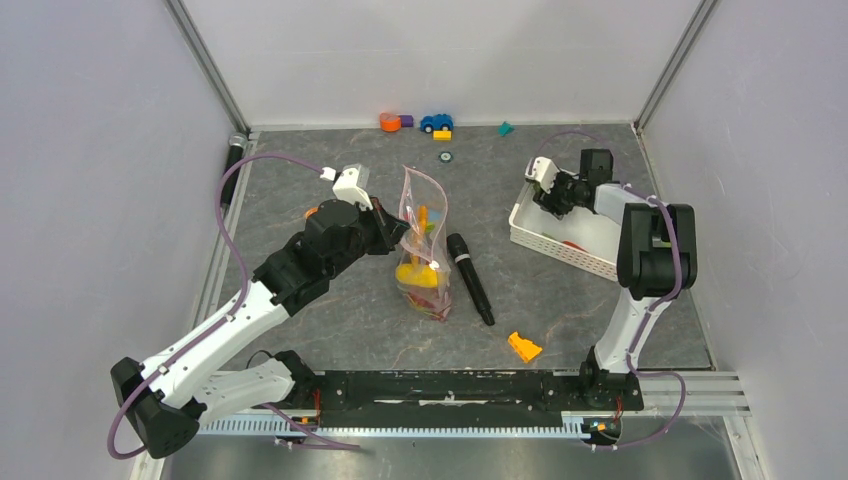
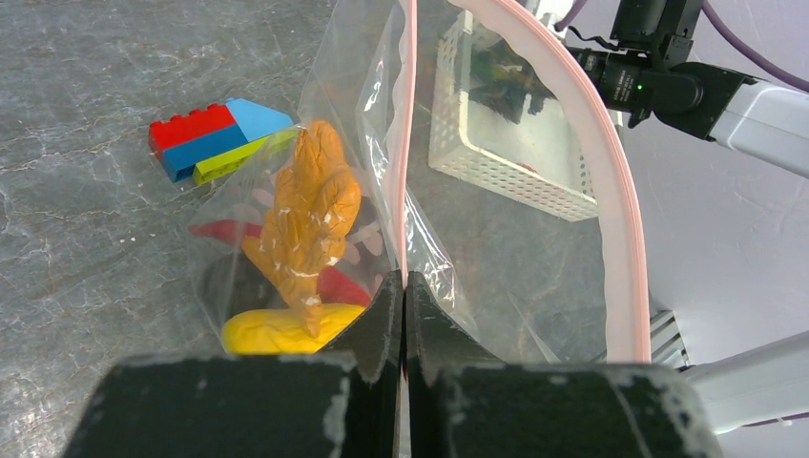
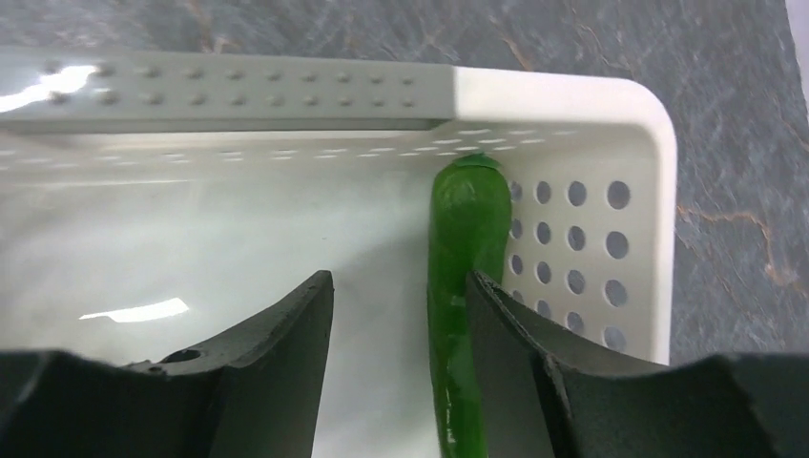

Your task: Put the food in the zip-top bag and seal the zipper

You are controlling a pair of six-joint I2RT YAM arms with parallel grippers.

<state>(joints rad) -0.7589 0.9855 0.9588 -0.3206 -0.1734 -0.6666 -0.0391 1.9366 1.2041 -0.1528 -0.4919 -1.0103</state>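
Note:
The zip-top bag (image 1: 425, 235) stands upright mid-table, its mouth gaping. My left gripper (image 1: 398, 228) is shut on the bag's near wall at the pink zipper (image 2: 611, 210). In the left wrist view its fingers (image 2: 404, 281) pinch the clear film together. Food lies inside the bag: an orange piece (image 2: 307, 215), a yellow one (image 2: 281, 329) and a red one (image 2: 339, 286). My right gripper (image 1: 548, 195) reaches into the white basket (image 1: 560, 248). Its jaws (image 3: 399, 281) stand open around a green pepper (image 3: 467, 229), which touches the right finger only.
A black microphone (image 1: 470, 278) lies right of the bag, an orange wedge (image 1: 524, 346) nearer the front. Small toys sit along the back wall: orange and purple pieces (image 1: 397, 121), a blue car (image 1: 436, 122), a teal piece (image 1: 505, 128). Stacked bricks (image 2: 215, 138) lie behind the bag.

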